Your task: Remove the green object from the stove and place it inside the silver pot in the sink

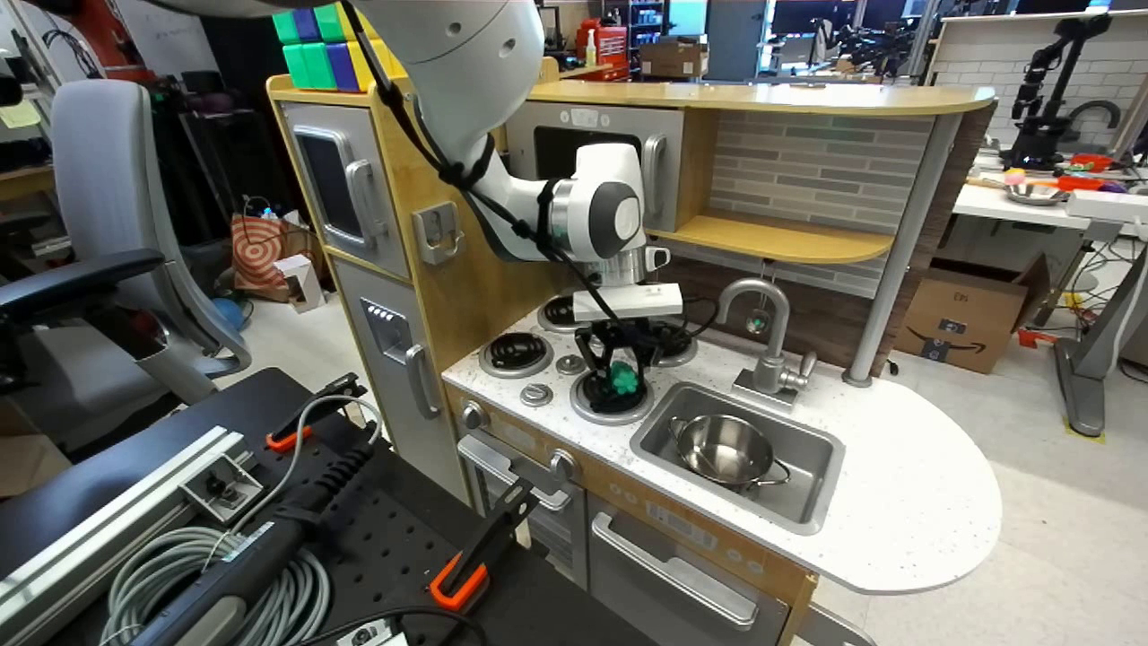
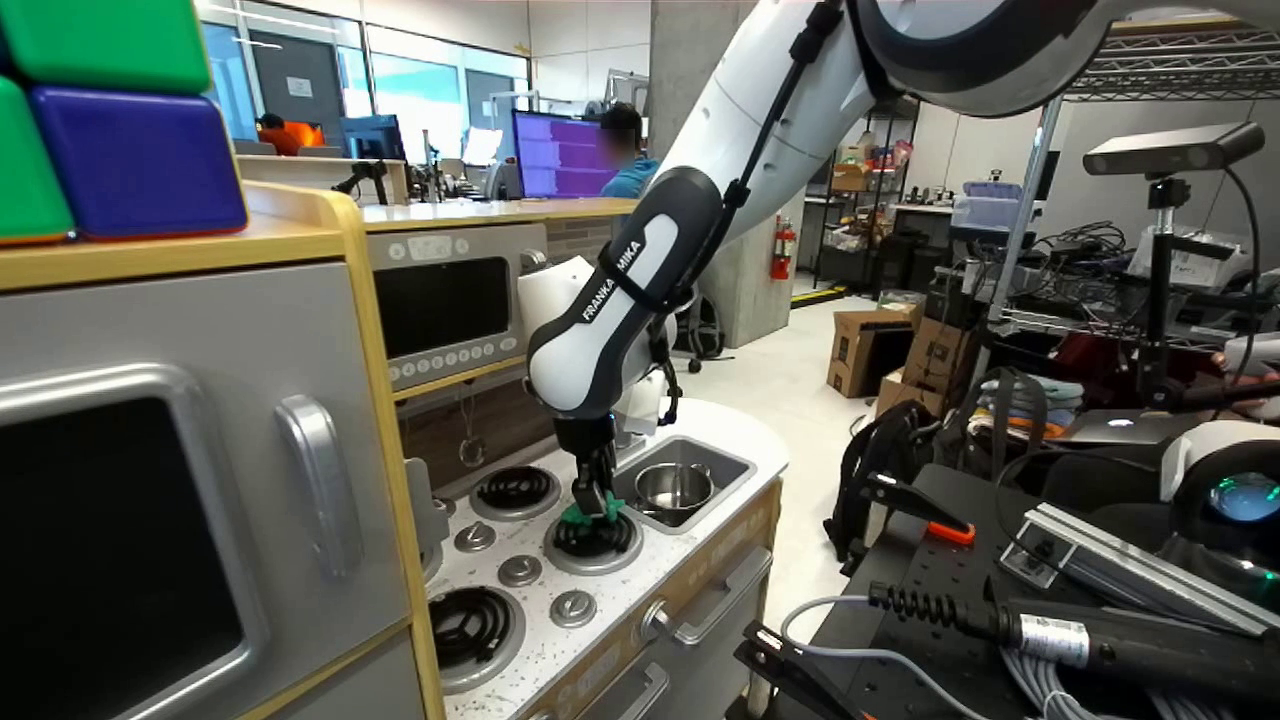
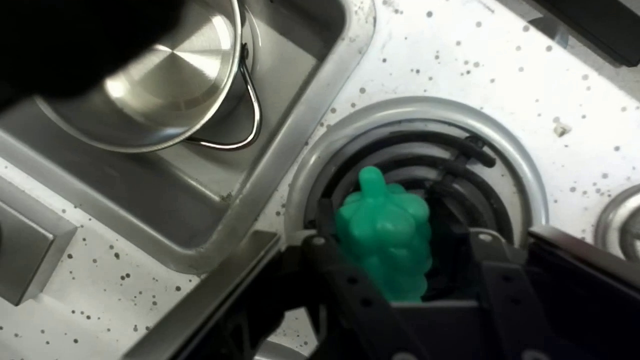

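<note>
The green object (image 3: 385,225), a bumpy grape cluster with a stem, is over the front burner nearest the sink on the stove (image 1: 560,408). It also shows in both exterior views (image 1: 622,378) (image 2: 578,515). My gripper (image 3: 381,215) points down, its fingers shut on the cluster from both sides; the lower part is hidden by the palm. I cannot tell whether it touches the burner. The silver pot (image 1: 725,449) stands upright and empty in the sink (image 1: 830,467). In the wrist view the pot (image 3: 170,100) is partly covered by a dark blurred shape.
A curved faucet (image 1: 758,314) stands behind the sink. A wooden shelf (image 1: 780,240) and the grey microwave (image 1: 601,135) overhang the back of the counter. The sink's raised edge (image 3: 300,150) lies between burner and pot. Stove knobs (image 1: 535,395) stick up beside the burner.
</note>
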Motion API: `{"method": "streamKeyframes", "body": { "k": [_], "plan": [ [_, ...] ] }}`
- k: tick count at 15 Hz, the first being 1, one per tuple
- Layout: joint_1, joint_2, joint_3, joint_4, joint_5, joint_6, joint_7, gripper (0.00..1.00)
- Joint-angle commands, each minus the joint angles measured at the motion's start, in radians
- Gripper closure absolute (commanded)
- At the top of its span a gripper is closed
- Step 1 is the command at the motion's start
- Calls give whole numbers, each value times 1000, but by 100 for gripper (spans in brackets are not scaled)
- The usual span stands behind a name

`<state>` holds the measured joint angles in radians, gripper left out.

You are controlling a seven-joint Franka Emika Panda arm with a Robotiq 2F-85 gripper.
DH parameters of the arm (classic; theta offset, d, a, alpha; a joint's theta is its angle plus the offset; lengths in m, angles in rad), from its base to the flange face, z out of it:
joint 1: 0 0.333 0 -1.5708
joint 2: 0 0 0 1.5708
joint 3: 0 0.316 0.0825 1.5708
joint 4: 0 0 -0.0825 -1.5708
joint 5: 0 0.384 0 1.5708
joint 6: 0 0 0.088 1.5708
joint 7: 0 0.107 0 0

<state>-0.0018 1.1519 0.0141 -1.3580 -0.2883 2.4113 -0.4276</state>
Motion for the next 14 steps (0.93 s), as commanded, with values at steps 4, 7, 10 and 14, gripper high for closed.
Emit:
{"method": "streamKeyframes", "body": {
  "k": [4, 7, 10, 14],
  "plan": [
    [-105, -96, -30, -88, 57, 0, 56, 77],
    [-140, -87, -57, -51, 83, -68, 86, 77],
    [-152, -49, -77, 26, 100, -206, 115, 77],
    [-152, -8, -80, 114, 127, -354, 162, 77]
  ]
}}
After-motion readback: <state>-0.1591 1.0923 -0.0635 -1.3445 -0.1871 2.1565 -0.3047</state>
